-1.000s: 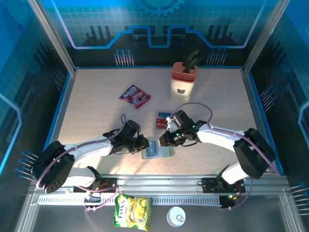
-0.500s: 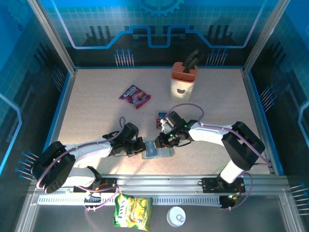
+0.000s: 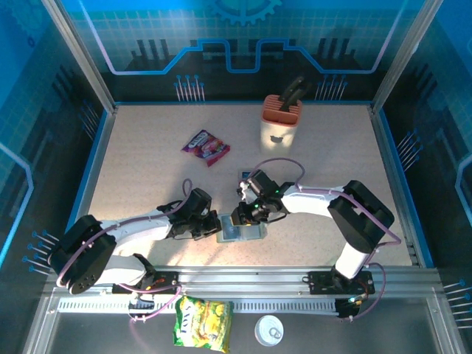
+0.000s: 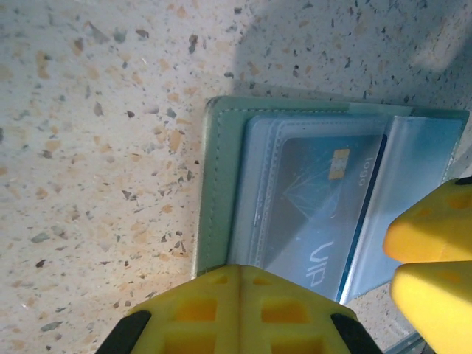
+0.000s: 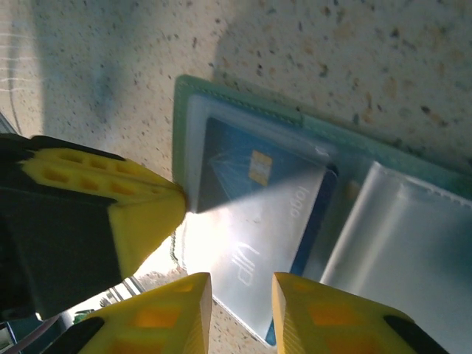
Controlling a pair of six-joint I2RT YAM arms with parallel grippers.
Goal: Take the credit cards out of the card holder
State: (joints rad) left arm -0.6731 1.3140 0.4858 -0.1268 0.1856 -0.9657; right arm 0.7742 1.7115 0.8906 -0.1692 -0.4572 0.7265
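Card holder (image 3: 249, 234) was laid open on the table (image 3: 147, 169), near the front edge, between both grippers. One blue credit card (image 4: 317, 199) was seen seated in its clear pocket. Left gripper (image 4: 237, 299) was closed, its tip pressed on the holder's edge as a pin. Right gripper (image 5: 242, 306) was held slightly parted over the card's end, nothing clamped. Step judged: extraction pending. Next: card end to be pinched and slid out along the pocket.
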